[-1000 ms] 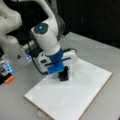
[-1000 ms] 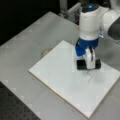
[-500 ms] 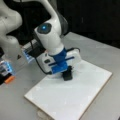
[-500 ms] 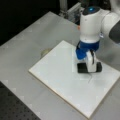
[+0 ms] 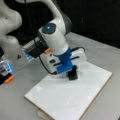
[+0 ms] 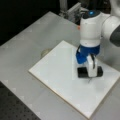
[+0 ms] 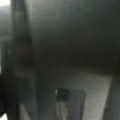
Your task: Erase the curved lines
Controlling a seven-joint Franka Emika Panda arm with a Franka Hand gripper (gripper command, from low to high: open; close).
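My hand (image 6: 89,72) presses a black eraser block (image 6: 82,72) onto the white board (image 6: 57,72) (pinching it between both fingers). A faint remnant of the curve lines (image 6: 89,81) sits just beside it on the near side.

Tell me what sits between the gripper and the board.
A black eraser block, held by the gripper and pressed flat on the white board, shown in both front views.

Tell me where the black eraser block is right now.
In both front views the black eraser block sits pressed on the white board, under the gripper, toward a front view's right. A faint mark of the curve lines lies just below it.
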